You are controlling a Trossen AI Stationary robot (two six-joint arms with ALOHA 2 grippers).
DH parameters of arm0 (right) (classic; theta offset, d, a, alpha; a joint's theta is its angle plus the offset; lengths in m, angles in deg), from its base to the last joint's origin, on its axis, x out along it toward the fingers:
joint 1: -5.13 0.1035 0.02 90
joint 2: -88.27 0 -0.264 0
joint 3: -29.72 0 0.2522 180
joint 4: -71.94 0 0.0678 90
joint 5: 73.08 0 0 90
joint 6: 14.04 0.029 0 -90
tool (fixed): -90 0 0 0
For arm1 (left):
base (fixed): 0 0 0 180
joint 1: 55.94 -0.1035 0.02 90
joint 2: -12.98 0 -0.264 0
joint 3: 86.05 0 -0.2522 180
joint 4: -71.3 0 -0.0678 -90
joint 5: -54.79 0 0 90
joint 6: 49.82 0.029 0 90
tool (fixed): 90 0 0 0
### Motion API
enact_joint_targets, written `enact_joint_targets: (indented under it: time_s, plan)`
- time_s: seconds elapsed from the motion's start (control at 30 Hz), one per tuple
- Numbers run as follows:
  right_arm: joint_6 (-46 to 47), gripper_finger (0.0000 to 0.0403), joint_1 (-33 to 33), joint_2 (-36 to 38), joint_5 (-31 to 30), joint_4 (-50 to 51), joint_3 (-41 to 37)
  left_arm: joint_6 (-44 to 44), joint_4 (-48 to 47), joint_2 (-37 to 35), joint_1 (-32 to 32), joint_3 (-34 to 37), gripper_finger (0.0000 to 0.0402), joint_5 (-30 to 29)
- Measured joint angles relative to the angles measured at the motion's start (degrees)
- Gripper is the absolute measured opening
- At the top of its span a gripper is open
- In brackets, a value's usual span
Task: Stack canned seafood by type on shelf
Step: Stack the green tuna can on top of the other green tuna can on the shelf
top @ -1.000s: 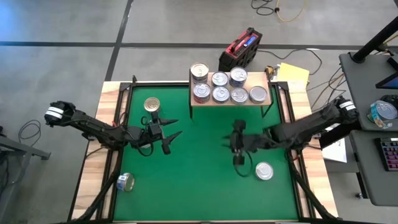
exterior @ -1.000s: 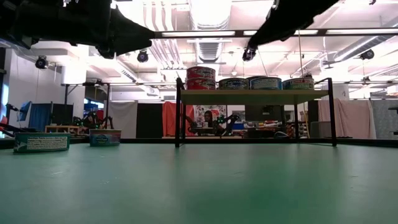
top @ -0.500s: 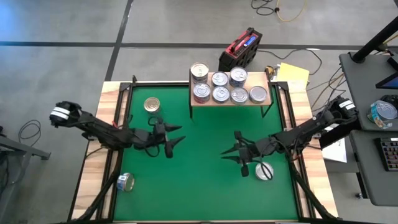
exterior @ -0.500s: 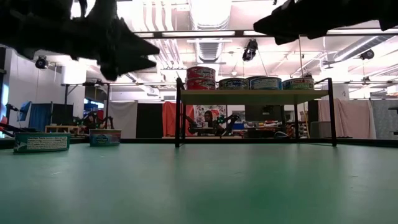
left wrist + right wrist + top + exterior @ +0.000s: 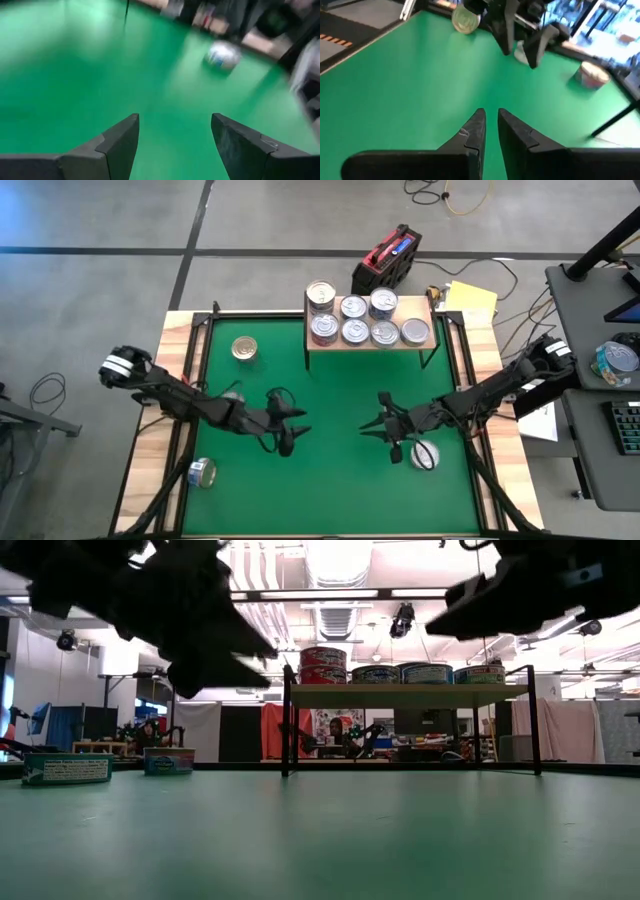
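Dark fingers of the right tool [image 5: 393, 442] stand almost together with nothing between them, well above the green mat [image 5: 330, 490], to the left of a loose silver-topped can [image 5: 425, 454]. The left tool [image 5: 288, 436] is spread wide and empty near the middle of the mat, aimed toward that same can.

To pick up this can well, I judge one tool should come down squarely over it with jaws wider than the lid, then close on the side wall, while the other arm stays clear so the two do not meet.

Three more cans wait on the left: a gold-topped can [image 5: 244, 348] near the far corner, one partly hidden by the left arm, and one on its side [image 5: 203, 473] near the front.

At least eight cans already fill the shelf [image 5: 368, 342], with the far-left can [image 5: 321, 296] set on another.
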Motion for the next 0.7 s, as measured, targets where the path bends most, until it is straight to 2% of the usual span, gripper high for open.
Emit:
enact_joint_targets:
  time_s: [0.13, 0.23, 0.37, 0.47, 0.6, 0.7]
  plan:
    - [6.4, 0.0038, 0.0, 0.0, 0.0, 3.8, 0.0, -6.2, -19.1, 2.2, 0.1, -7.5, 0.0233, 0.0]
    - [15.0, 0.0038, 0.0, 0.7, 0.0, 12.5, 1.1, -7.7, -27.0, 4.2, 0.2, -11.1, 0.0233, -0.6]
    - [30.4, 0.0038, 0.0, 1.4, 0.6, 33.4, 5.1, -6.6, -27.7, 6.1, 0.2, -12.5, 0.0233, -0.7]
    - [38.6, 0.0038, 0.5, 1.4, 1.0, 46.5, 8.5, -5.8, -27.7, 6.8, 0.3, -12.7, 0.0233, -0.9]
    - [43.5, 0.0038, 1.6, 1.4, 2.3, 58.0, 13.3, -4.6, -28.0, 7.3, 0.3, -12.9, 0.0233, -1.9]
    - [46.0, 0.0038, 2.9, 1.4, 5.0, 62.1, 17.8, -4.1, -28.0, 7.3, 0.3, -12.9, 0.0233, -2.1]
